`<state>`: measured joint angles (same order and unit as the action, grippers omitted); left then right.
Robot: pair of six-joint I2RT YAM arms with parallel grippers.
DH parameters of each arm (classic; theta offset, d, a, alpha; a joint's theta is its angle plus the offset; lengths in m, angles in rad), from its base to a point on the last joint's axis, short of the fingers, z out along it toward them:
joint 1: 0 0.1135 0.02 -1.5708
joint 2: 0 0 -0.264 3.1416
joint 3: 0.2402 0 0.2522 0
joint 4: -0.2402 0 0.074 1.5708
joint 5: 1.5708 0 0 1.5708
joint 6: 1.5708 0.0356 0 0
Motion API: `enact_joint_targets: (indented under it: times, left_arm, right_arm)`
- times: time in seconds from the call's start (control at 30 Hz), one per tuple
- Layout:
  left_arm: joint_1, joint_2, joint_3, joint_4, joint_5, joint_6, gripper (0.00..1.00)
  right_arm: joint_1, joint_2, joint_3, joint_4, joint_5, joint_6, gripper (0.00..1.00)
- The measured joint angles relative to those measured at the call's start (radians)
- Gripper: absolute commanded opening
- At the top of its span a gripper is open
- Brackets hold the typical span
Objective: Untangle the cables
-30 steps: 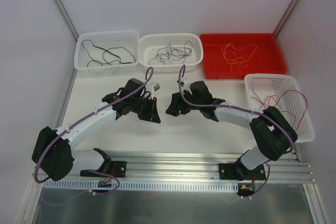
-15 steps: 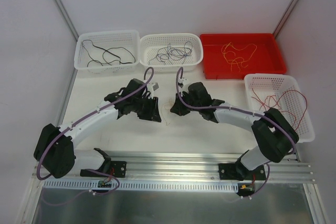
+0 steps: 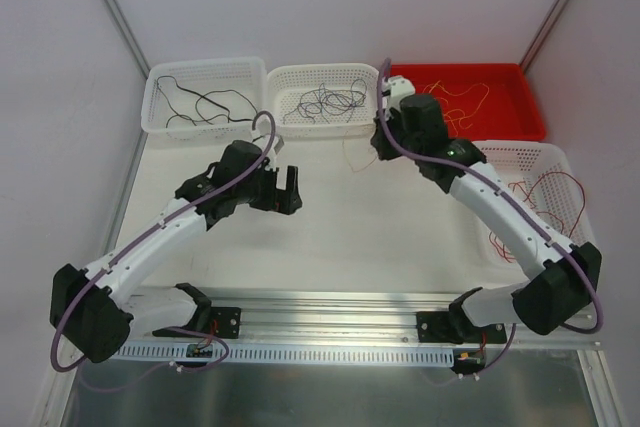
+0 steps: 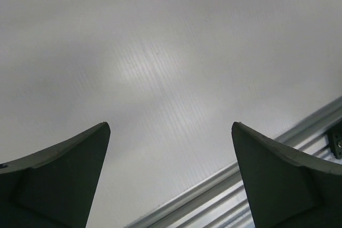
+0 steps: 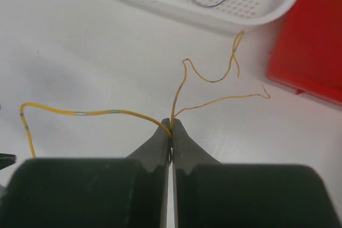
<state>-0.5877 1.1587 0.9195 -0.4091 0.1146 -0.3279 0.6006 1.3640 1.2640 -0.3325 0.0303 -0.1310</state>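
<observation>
My right gripper (image 5: 171,124) is shut on a thin orange-yellow cable (image 5: 80,112). One end trails left over the table and two ends curl away ahead. In the top view the right gripper (image 3: 376,145) hangs between the middle basket and the red tray, with the cable (image 3: 352,159) dangling below it. My left gripper (image 3: 292,192) stands wide open over bare table; nothing lies between its fingers (image 4: 80,153). More cables lie sorted: black ones (image 3: 205,102), purple-grey ones (image 3: 325,102), orange ones (image 3: 455,102) and red ones (image 3: 530,192).
Two white baskets (image 3: 160,77) (image 3: 370,77) and a red tray (image 3: 530,122) line the back edge. Another white basket (image 3: 585,247) stands at the right. An aluminium rail (image 3: 330,307) runs along the near edge and shows in the left wrist view (image 4: 256,185).
The right gripper shut on the orange-yellow cable at mid-table, then rose and swung back toward the red tray. The left gripper opened, let go and moved a little toward the back edge.
</observation>
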Motion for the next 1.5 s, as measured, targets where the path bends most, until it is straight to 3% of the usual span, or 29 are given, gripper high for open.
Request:
enact_joint_targets:
  times: [0.27, 0.57, 0.6, 0.67, 0.73, 0.9, 1.13, 1.5]
  left_arm:
    - [0.069, -0.114, -0.035, 0.002, -0.183, 0.084, 0.99]
    - [0.072, -0.171, -0.095, -0.008, -0.354, 0.120, 0.99]
    - [0.072, -0.173, -0.096, -0.008, -0.369, 0.124, 0.99]
    - [0.072, -0.176, -0.097, -0.008, -0.394, 0.131, 0.99]
    - [0.072, -0.176, -0.098, -0.009, -0.415, 0.135, 0.99]
    - [0.072, -0.160, -0.099, -0.008, -0.437, 0.139, 0.99]
    - [0.073, -0.160, -0.099, -0.008, -0.438, 0.139, 0.99]
    - [0.073, -0.328, -0.102, -0.014, -0.439, 0.135, 0.99]
  right_arm:
    - [-0.307, 0.061, 0.310, -0.113, 0.013, -0.063, 0.01]
    - [-0.529, 0.439, 0.554, -0.011, 0.000, -0.064, 0.04]
    - [-0.544, 0.502, 0.586, -0.006, 0.003, -0.064, 0.07]
    - [-0.568, 0.617, 0.640, 0.013, 0.004, -0.056, 0.38]
    - [-0.591, 0.748, 0.716, -0.004, -0.016, -0.036, 0.58]
    - [-0.637, 0.896, 0.763, -0.032, -0.076, 0.013, 0.78]
    - [-0.647, 0.722, 0.602, -0.026, -0.119, 0.035, 0.99]
    - [-0.642, 0.042, 0.491, -0.230, -0.056, 0.006, 0.97]
